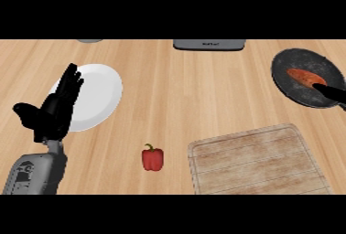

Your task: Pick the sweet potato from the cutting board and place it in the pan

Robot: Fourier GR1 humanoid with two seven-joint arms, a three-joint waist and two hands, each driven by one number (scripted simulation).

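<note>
The orange sweet potato (305, 76) lies inside the dark round pan (289, 87) at the far right. Only part of my right hand (332, 93) shows at the right edge. Its straight fingers reach over the pan, their tips at the sweet potato's near end and not curled round it. The wooden cutting board (256, 162) at the lower right has nothing on it. At the left my left hand (57, 109) rests open, fingers up, overlapping the edge of a white plate.
A white plate (98, 96) sits at the left. A red bell pepper (152, 158) stands on the counter just left of the board. A grey appliance (208, 44) and a small grey object (89, 40) sit at the far edge.
</note>
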